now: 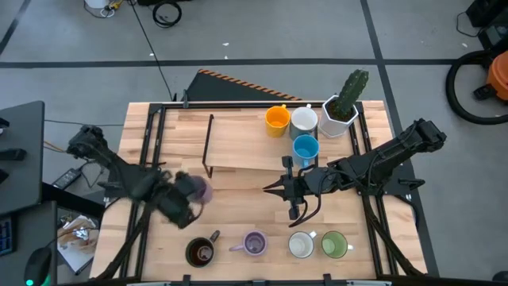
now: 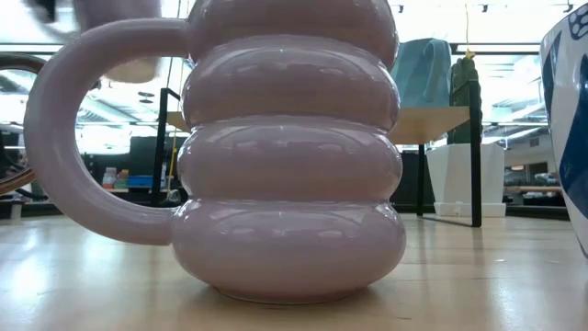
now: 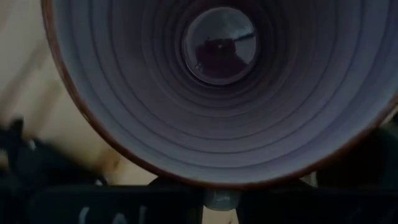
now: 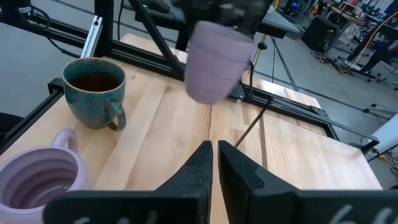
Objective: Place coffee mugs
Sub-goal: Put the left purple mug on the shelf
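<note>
Seven mugs show from above on the wooden table (image 1: 238,135): orange (image 1: 276,119), white (image 1: 303,121) and blue (image 1: 305,148) at upper centre beside the cactus pot (image 1: 343,111), and dark (image 1: 200,252), lavender (image 1: 254,244), white (image 1: 301,245) and green (image 1: 334,244) along the bottom edge. Left of centre, the left gripper (image 1: 184,200) pinches a second lavender mug (image 4: 216,62) clear of the table. At centre, the right gripper (image 4: 215,163) has its fingers pressed together, holding nothing.
</note>
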You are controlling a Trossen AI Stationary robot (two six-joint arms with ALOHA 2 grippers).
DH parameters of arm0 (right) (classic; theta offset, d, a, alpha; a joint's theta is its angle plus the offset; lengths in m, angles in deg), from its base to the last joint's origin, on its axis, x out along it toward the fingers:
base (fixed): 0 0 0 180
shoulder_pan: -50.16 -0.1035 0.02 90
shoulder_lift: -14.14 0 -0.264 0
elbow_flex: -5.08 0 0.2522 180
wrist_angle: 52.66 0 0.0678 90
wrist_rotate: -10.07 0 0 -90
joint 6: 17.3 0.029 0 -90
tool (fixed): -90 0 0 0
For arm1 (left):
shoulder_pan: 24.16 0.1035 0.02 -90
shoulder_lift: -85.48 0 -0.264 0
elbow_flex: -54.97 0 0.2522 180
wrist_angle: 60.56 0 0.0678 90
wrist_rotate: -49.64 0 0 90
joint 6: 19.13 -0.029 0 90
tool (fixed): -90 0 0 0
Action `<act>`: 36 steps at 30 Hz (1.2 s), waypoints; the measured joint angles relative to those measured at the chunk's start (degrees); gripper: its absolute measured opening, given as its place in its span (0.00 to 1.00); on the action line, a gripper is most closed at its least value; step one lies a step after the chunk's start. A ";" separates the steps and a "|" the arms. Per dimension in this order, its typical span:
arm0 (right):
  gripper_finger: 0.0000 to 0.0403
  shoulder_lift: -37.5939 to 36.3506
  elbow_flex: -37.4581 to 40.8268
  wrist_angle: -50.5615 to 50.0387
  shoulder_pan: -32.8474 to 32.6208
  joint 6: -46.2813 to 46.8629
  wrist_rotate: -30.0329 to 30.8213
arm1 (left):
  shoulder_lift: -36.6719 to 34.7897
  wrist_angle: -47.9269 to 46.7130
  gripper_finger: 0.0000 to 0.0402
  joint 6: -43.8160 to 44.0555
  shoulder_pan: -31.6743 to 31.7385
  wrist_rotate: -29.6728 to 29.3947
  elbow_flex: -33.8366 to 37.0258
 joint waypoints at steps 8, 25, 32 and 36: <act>0.08 -0.54 -0.28 -3.03 0.25 0.13 0.30 | 0.09 0.83 0.14 -24.92 16.01 -0.09 -8.80; 0.08 -7.60 -6.18 -13.50 4.38 5.39 8.66 | 14.49 1.47 0.14 -49.74 37.67 7.19 -22.09; 0.08 -9.60 -8.61 -19.97 1.10 7.61 15.53 | 24.07 -1.77 0.14 -52.89 38.59 7.26 -31.75; 0.08 -11.32 -8.63 -22.46 -1.47 9.01 18.78 | 29.49 -5.30 0.14 -55.11 38.59 7.29 -37.06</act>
